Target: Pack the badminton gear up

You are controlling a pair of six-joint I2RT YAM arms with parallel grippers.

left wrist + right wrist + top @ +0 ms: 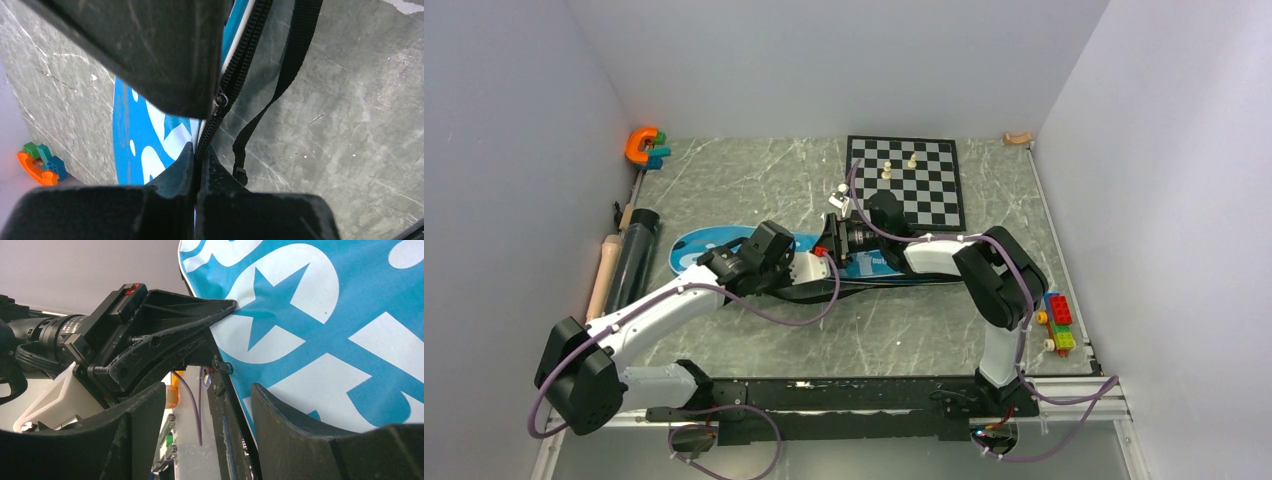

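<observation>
Two arms meet over the bag (714, 245), which lies flat mid-desk, long axis left to right, blue-and-white printed face up.

Left end effector (198, 155): clenched. Fingers pinch together on the zip (240, 55) at the bag's near edge, with no gap between the pads. The pull (220, 100) sits on the track just past the fingertips. The black strap (287, 70) trails loose on the desk (754, 180) beside the zip.

Right end effector (207, 390): released, fingers spread. The zip edge and pull run up through the gap between them. Whether either finger touches the track cannot be told. In the right wrist view the left fingers close on the bag's rim just above the pull. In the top view the right wrist reaches in from the right side, and both end effectors sit close together at mid-bag.

Tube (634, 258): on the desk at the left, close to the bag's left end, lying near to far, with a pale rod (604, 275) just beside it against the wall.

Others:
- chessboard (919, 185) far of centre, a few pieces on it
- clamp (642, 146) in the far left corner
- bricks (1057, 322) at the right edge
</observation>
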